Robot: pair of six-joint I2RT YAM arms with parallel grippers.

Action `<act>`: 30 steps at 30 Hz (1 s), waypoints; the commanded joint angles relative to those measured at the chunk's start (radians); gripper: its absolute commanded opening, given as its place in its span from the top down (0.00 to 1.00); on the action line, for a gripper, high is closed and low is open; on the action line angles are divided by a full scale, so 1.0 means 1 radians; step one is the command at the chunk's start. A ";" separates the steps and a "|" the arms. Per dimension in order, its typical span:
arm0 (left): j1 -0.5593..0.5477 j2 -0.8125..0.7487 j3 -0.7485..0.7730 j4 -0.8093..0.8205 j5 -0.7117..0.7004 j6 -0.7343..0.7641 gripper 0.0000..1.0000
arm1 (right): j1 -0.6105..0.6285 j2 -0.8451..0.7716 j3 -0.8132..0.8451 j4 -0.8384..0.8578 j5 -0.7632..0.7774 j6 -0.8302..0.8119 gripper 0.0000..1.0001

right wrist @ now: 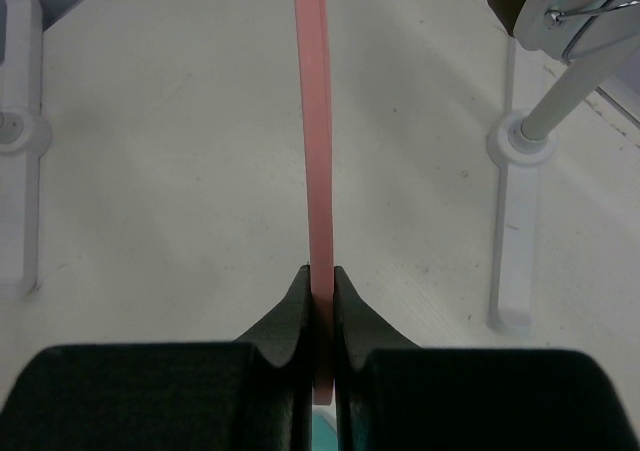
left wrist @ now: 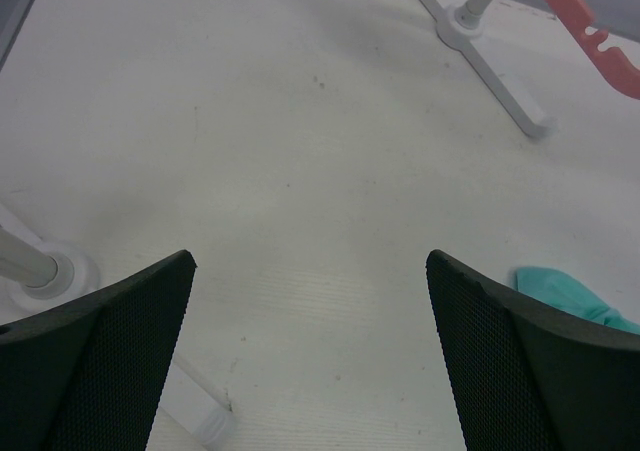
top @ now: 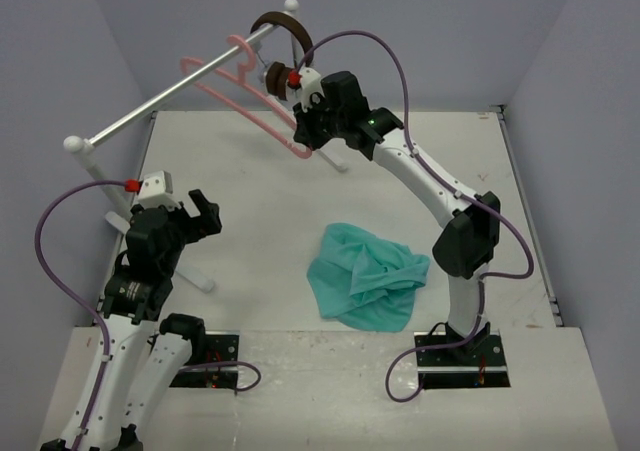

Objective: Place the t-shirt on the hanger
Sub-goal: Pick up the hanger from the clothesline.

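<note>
White desk (top: 250,201), grey walls (top: 90,51). Right tool (top: 305,133) clenched on hanger (right wrist: 312,121) at the rail (top: 140,102); left tool (top: 203,216) released, idle. T-shirt (top: 365,276) crumpled mid-desk. Step: fetching hanger; next likely unhook it.

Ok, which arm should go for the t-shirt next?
Left. The left gripper is open and empty over the table, the t-shirt at the edge of its wrist view. The right gripper is shut on the hanger by the rail.

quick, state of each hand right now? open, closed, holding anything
Left hand: open, holding nothing.
Right hand: closed on the pink hanger.
</note>
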 commanded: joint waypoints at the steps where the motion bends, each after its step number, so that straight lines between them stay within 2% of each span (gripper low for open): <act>1: -0.001 -0.005 -0.004 0.044 0.003 -0.004 0.00 | 0.014 -0.115 -0.015 0.065 -0.052 0.000 1.00; 10: -0.001 -0.001 -0.003 0.048 0.018 -0.001 0.00 | 0.018 -0.328 -0.115 0.082 -0.048 0.068 1.00; 14: -0.001 0.021 0.015 0.050 0.068 0.016 0.00 | 0.016 -0.423 -0.179 -0.052 0.028 0.099 1.00; 16: -0.001 0.050 0.032 0.049 0.115 0.017 0.00 | 0.015 -0.539 -0.309 -0.152 0.082 0.145 1.00; 19: 0.000 0.086 0.038 0.077 0.222 -0.003 0.00 | 0.012 -0.722 -0.507 -0.177 0.152 0.201 1.00; 22: -0.024 0.146 0.012 0.134 0.351 -0.029 0.00 | 0.010 -0.898 -0.634 -0.212 0.253 0.252 1.00; 24: -0.103 0.210 -0.015 0.203 0.369 -0.085 0.00 | 0.006 -1.013 -0.681 -0.273 0.341 0.296 1.00; 27: -0.321 0.341 -0.026 0.280 0.252 -0.156 0.00 | 0.004 -1.135 -0.698 -0.337 0.441 0.349 1.00; 29: -0.480 0.407 -0.012 0.313 0.116 -0.194 0.00 | 0.002 -1.179 -0.686 -0.375 0.492 0.364 1.00; 30: -0.627 0.436 0.000 0.339 0.073 -0.219 0.00 | 0.002 -1.202 -0.681 -0.411 0.553 0.369 1.00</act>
